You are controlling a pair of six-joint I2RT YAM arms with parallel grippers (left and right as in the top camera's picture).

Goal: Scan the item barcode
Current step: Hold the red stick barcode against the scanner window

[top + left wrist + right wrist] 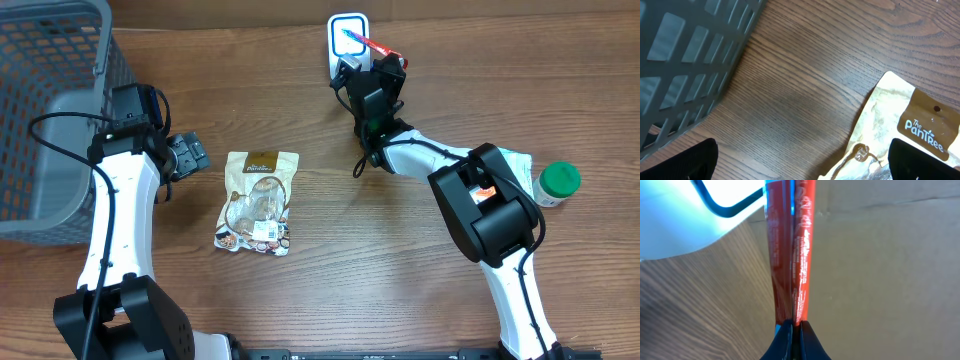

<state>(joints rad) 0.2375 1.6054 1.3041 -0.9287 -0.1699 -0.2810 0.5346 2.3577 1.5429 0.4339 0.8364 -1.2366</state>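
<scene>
- Brown wood-grain table point(420, 290) fills the overhead view; its surface is bare between the objects, and the right wrist view shows a plain tan, board-like surface beyond its edge.
- At the far edge stands the barcode scanner point(345, 30), a white unit with a lit window.
- The right gripper point(385, 62) is just beside the scanner, on its right, with the fingers pressed together on the end of a thin red packet point(790, 255).
- The packet stands edge-on to the wrist camera and its free end reaches over the scanner window. I judge it is held so for the printed code to face the light; the barcode itself I cannot see.
- The left gripper point(195, 152) is well to the left of the scanner and nearer the robot, fingers spread wide and holding nothing.
- It hangs just beside a "The PanTree" snack pouch point(258, 200), which lies flat on the table, probably the next item to take.
- A grey mesh basket point(60, 110) is far left of the scanner; a green-capped bottle point(556, 184) is far right.
</scene>
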